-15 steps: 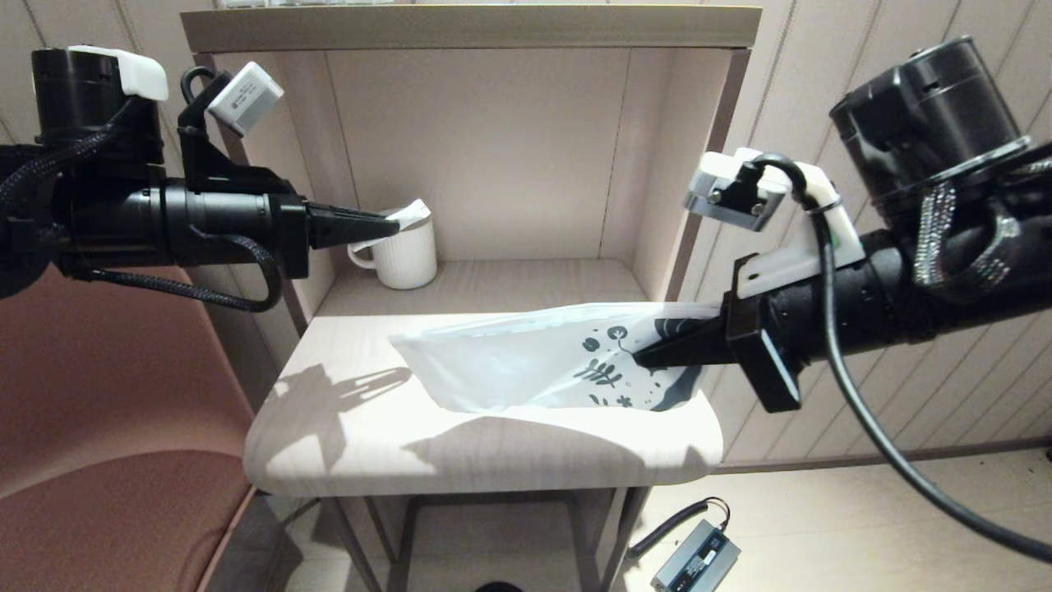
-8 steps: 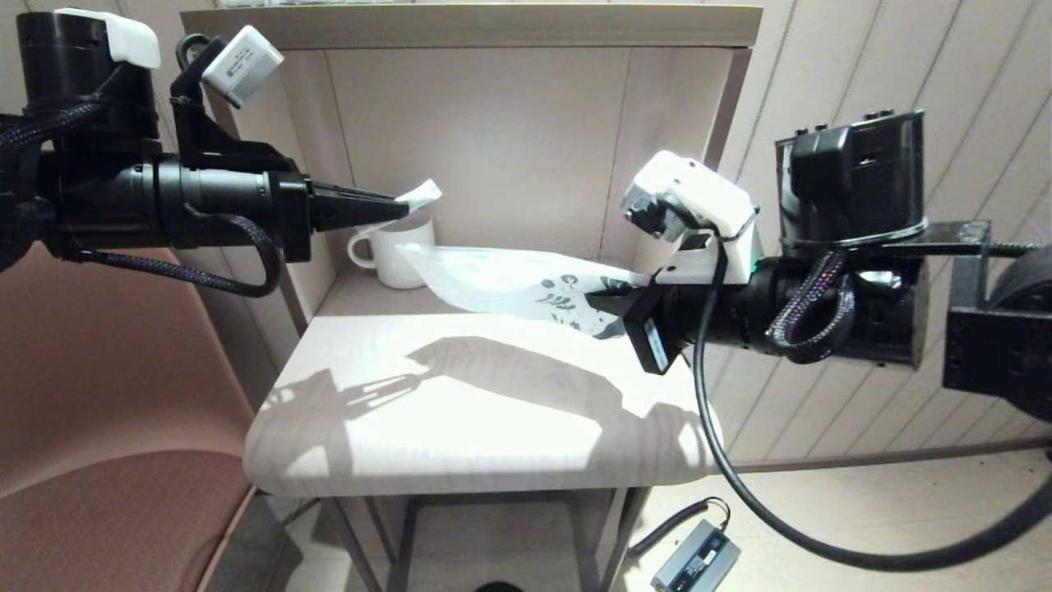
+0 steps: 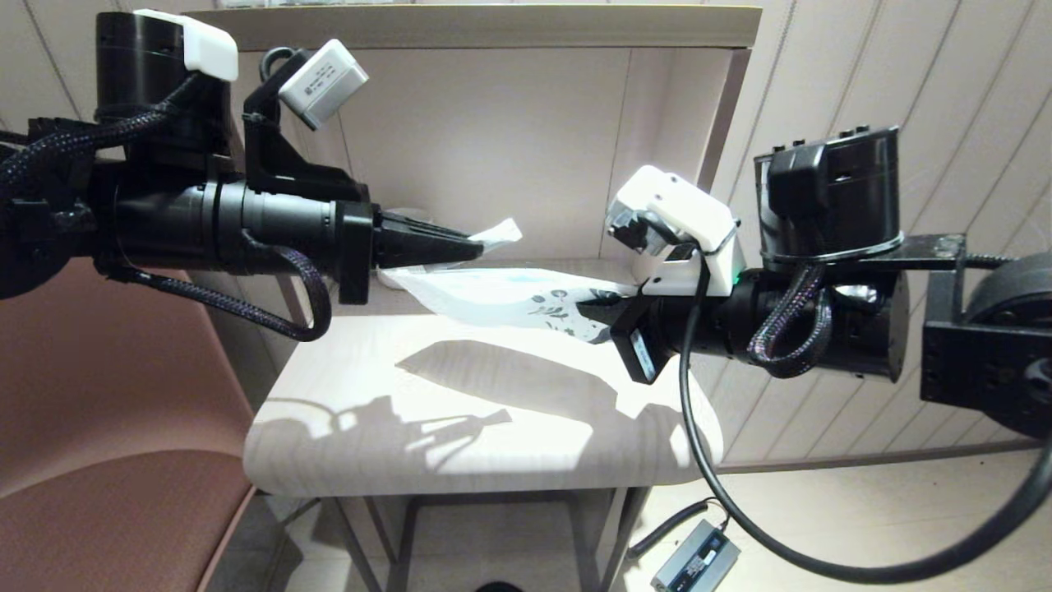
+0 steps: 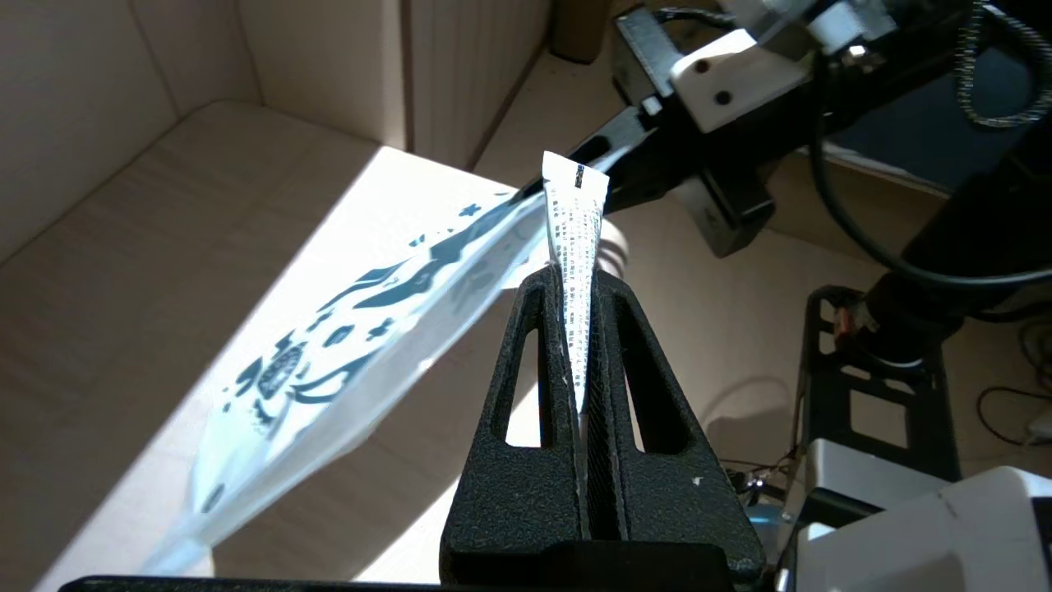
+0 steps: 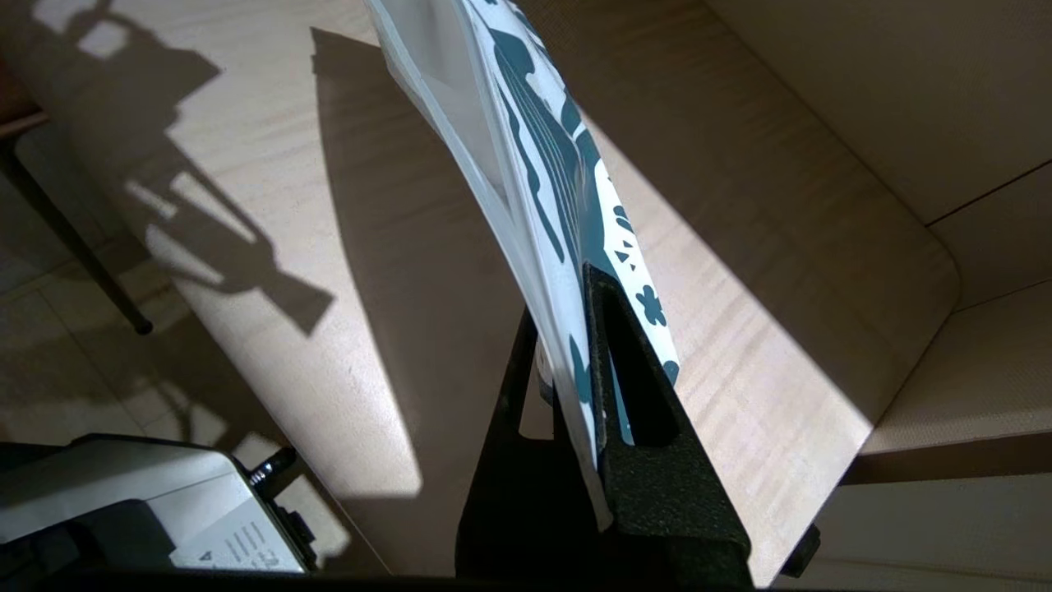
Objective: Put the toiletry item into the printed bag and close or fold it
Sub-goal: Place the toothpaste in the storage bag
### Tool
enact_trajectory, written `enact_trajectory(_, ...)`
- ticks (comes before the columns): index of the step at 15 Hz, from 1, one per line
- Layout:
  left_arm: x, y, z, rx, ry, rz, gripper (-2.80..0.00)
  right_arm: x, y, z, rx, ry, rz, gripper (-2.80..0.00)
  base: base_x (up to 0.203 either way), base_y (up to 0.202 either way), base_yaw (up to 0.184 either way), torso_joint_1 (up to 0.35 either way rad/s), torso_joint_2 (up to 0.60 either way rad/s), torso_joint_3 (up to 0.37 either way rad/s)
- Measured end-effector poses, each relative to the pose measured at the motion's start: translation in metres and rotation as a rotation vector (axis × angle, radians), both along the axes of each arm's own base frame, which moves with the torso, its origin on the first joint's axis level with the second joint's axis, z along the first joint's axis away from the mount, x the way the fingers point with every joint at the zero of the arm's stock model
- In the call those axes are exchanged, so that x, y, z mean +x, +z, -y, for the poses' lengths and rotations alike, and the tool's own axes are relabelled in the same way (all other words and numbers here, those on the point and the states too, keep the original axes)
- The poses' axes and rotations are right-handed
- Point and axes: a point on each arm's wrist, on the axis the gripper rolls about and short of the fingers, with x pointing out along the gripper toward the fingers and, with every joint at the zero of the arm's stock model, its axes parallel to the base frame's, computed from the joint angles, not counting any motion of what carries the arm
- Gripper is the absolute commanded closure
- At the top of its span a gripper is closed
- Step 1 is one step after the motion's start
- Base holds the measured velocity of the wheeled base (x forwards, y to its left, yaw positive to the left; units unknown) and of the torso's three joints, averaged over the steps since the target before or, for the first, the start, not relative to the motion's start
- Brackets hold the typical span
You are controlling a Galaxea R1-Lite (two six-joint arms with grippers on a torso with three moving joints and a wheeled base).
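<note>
**Sachet tip above pouch, past its free end, both held aloft**

Left gripper [image 3: 472, 247] clamped shut on toiletry item [image 3: 500, 233], slim white printed sachet, sticking out past fingertips toward right arm. In left wrist view, sachet [image 4: 574, 238] pinched flat between closed jaws, long axis in line with fingers. Right gripper [image 3: 593, 311] clamped shut on printed bag [image 3: 493, 298] at its leaf-print end; in right wrist view pouch [image 5: 534, 164] runs edge-on out of closed jaws, print on one face.

Key relation: pouch stretches from right gripper across toward left gripper, lifted clear of table [image 3: 345, 460], shadow below. Free unprinted end reaches under and just beside left fingertips. Sachet sits above pouch, past that free end, long axis roughly along pouch's long axis, tip pointing at right gripper. Touching or apart: cannot tell. Pouch mouth: cannot tell open or closed; zip strip not made out. Left gripper nearer to free end; right gripper anchors far end.

Pose: both arms roughly level, forearms pointing inward at each other across front of shelf unit [image 3: 468, 25]. Left wrist high, fingers horizontal. Right fingers horizontal too, pouch sagging slightly between.

Judgement: insertion step, item not yet inside. Next likely needs sachet tip aligned with opening and slid lengthwise. Risk: limp film, mouth may stay flat and deflect tip.
</note>
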Motion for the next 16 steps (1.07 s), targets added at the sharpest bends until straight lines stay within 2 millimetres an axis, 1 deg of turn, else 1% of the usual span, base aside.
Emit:
enact_trajectory(3,-0.005,-0.002,0.006,-0.02,-0.102,-0.016,0.0,-0.002,-0.002,0.0,-0.007,0.034,-0.033,0.0,0.0,0.0,0.0,0.0,0.0,0.0)
enact_trajectory(7,-0.003,-0.001,0.011,-0.029,-0.18,0.018,0.0,-0.004,-0.004,0.001,-0.017,0.074,-0.076,0.0,0.0,0.0,0.0,0.0,0.0,0.0)
enact_trajectory(9,0.002,-0.004,0.014,-0.026,-0.225,0.054,0.0,-0.005,-0.005,0.002,-0.024,0.087,-0.093,0.0,0.0,0.0,0.0,0.0,0.0,0.0)
enact_trajectory(12,0.012,-0.009,0.02,-0.009,-0.244,0.11,0.0,-0.005,-0.002,0.002,-0.017,0.099,-0.091,0.0,0.0,0.0,0.0,0.0,0.0,0.0)
enact_trajectory(16,0.022,-0.024,0.025,0.022,-0.255,0.127,0.0,-0.004,-0.001,0.001,-0.012,0.108,-0.088,0.0,0.0,0.0,0.0,0.0,0.0,0.0)
